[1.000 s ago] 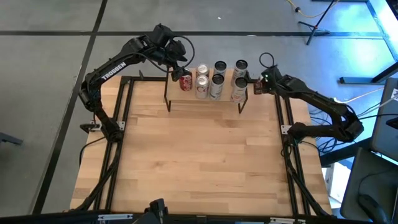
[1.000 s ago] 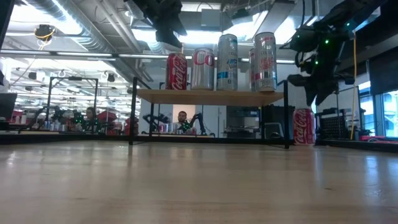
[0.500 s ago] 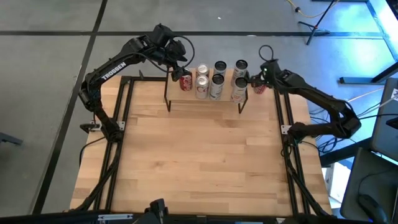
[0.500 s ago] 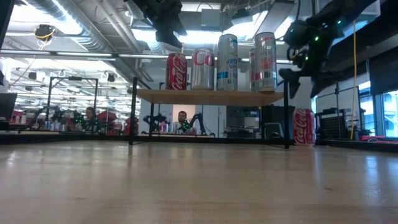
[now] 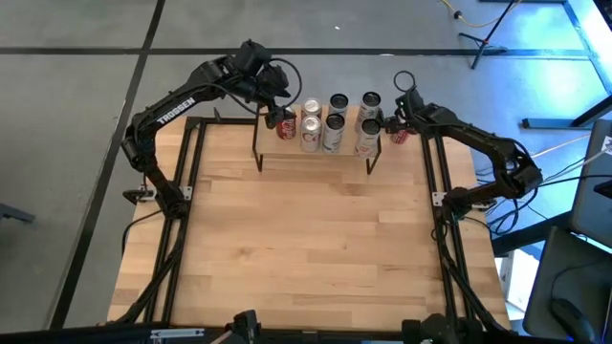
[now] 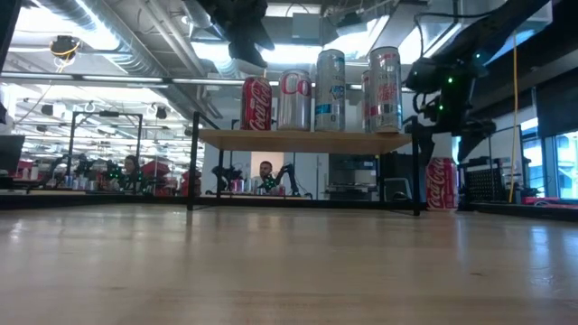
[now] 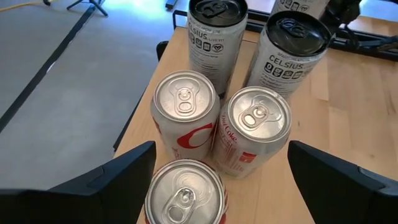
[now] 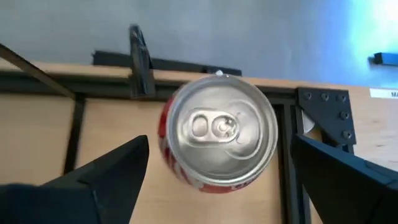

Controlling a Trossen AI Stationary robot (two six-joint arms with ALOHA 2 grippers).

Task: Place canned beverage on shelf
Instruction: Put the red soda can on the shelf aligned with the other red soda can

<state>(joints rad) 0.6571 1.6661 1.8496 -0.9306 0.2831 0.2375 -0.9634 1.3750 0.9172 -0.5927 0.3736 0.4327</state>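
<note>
A red canned beverage stands upright on the table just right of the shelf, also seen in the low view. My right gripper hovers open above it, one finger on each side of its top and both clear of it. Several cans stand on the shelf top; the leftmost is a red can. My left gripper hangs open above the cans at that left end and touches none of them.
Two tall dark-topped cans stand at the back of the shelf, with two more such cans in front. A black frame rail runs along the table's right edge beside the red can. The near half of the table is bare wood.
My right gripper has moved toward the table's far edge and a little toward the shelf, coming over the red can on the table, and its fingers have opened wide. The can has stayed standing where it was.
</note>
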